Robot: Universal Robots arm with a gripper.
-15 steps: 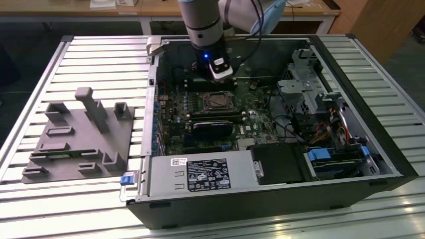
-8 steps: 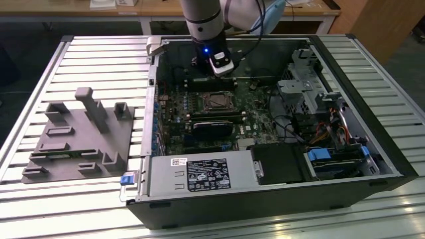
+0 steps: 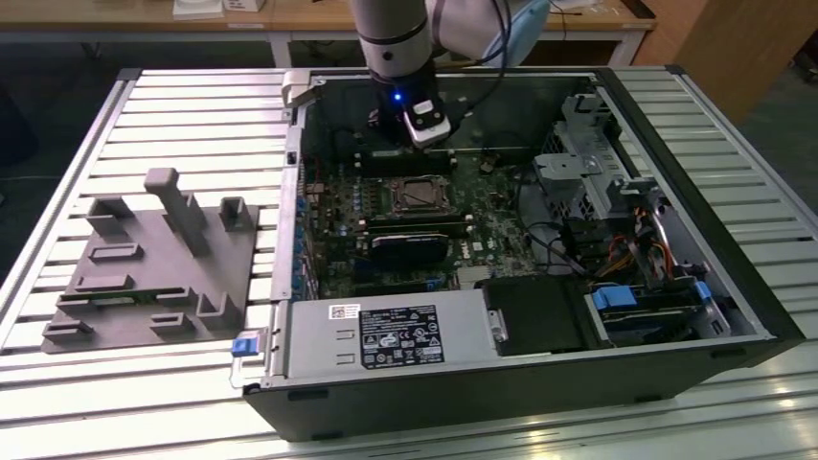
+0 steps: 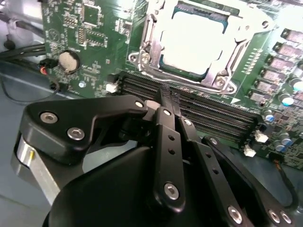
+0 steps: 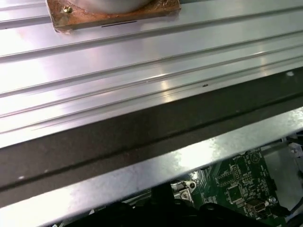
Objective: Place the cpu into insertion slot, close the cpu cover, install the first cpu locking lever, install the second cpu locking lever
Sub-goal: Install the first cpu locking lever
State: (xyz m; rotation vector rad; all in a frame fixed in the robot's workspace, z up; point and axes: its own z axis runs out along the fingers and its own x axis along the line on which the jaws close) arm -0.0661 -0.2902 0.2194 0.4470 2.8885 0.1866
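In the second wrist view the cpu (image 4: 191,40) shows as a pale bright square lying in the insertion slot (image 4: 142,49) on the green board. The silvery cpu cover (image 4: 215,78) frames it and looks laid flat. My gripper (image 4: 169,97) hangs just above the long black memory slots beside the socket, its black fingers (image 4: 165,123) pressed together with nothing between them. In the exterior view the slot (image 3: 416,195) sits mid-board inside the open computer case, and the arm's wrist (image 3: 416,120) hovers over the board just behind it. I can make out a locking lever in the second wrist view.
Black memory slots (image 4: 213,118) run beside the socket, and a coin battery (image 4: 69,60) lies on the board. A grey power-supply box (image 3: 383,335) fills the case's near side, drive bays (image 3: 639,302) its right. A grey fixture (image 3: 153,259) rests on the slatted table (image 5: 142,52).
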